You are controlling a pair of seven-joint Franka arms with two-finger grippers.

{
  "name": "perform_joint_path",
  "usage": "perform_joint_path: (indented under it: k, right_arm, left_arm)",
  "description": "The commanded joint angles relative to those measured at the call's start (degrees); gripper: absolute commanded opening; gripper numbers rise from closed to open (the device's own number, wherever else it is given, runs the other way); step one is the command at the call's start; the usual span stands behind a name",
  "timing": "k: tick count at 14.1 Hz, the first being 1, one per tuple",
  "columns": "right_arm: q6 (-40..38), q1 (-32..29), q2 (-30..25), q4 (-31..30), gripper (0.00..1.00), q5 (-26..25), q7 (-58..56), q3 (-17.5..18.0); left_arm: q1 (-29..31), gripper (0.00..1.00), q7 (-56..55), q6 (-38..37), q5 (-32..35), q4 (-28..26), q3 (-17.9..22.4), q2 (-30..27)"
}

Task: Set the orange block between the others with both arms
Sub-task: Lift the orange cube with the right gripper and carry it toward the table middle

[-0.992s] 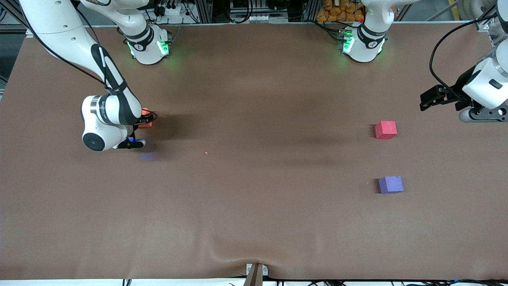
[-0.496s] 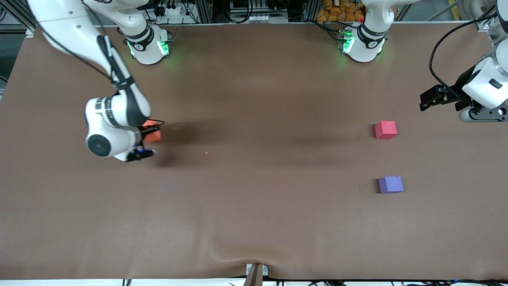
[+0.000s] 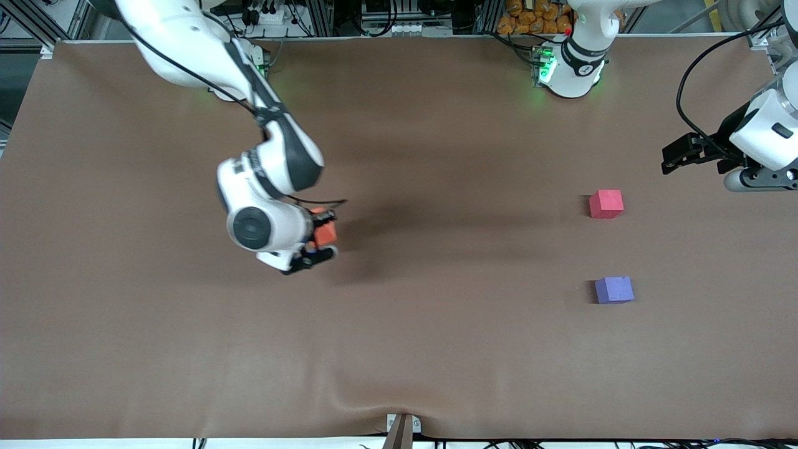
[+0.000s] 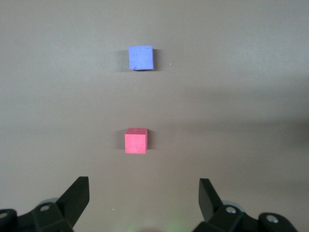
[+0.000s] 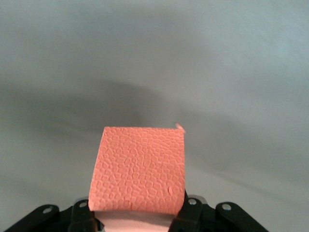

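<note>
Right gripper [image 3: 315, 237]: one. Jaws clamped on the orange block [image 3: 324, 234], carried in the air over bare table [image 3: 399, 349], well apart from the red block and toward the right arm's end from it. In the right wrist view the orange block [image 5: 139, 169] sits between the jaws, its pebbled face toward the camera, clear of the cloth below.

Orange block: one. Lifted, not yet placed.

Red block [image 3: 606, 204]: one. The landmark for this entry. Resting flat on the table, toward the left arm's end.

Purple block [image 3: 614, 290]: one. Nearer the front camera than the red block, apart from it, with an open gap of bare cloth between the two. Seen also from the left wrist: red block [image 4: 135, 140], purple block [image 4: 141, 58].

Left gripper [image 3: 693, 153]: one. Jaws spread wide and empty, hanging over the table toward the left arm's end from the red block. The left arm waits.

Arms: two. Blocks: three.

Progress, as judged: the pick-up is done. Left to do: carry the orange block toward the red block, perhaps a handover to the left gripper since the task calls for both arms, then set it in the gap between red and purple and let go.
</note>
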Motion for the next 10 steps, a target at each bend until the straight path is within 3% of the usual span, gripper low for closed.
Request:
perform_joint_path:
  k: [1, 6, 7, 8, 9, 10]
  right_arm:
    - [-1.03, 5.41, 8.64, 12.08, 0.05, 1.02, 9.65, -0.53]
    - [3.18, 7.88, 13.83, 15.79, 0.08, 1.28, 12.50, -0.44]
    - [4.41, 8.40, 14.62, 15.79, 0.19, 1.28, 12.50, -0.53]
    - [4.86, 8.41, 15.33, 15.79, 0.41, 1.28, 12.59, -0.53]
    - [4.86, 8.41, 15.42, 15.71, 0.81, 1.19, 13.28, -0.53]
    - [4.60, 8.41, 15.07, 15.44, 1.00, 1.19, 13.64, -0.53]
  left_arm:
    - [0.45, 1.00, 0.97, 0.41, -0.77, -0.13, -0.23, -0.42]
    - [0.45, 1.00, 0.97, 0.50, -0.77, -0.05, -0.23, -0.25]
    - [0.37, 1.00, 1.05, 0.50, -0.77, -0.13, -0.23, -0.25]
    - [0.45, 1.00, 0.97, 0.50, -0.77, -0.13, -0.23, -0.33]
    - [0.45, 1.00, 1.05, 0.50, -0.77, -0.13, -0.23, -0.33]
    - [0.45, 1.00, 0.97, 0.50, -0.77, -0.13, -0.23, -0.25]
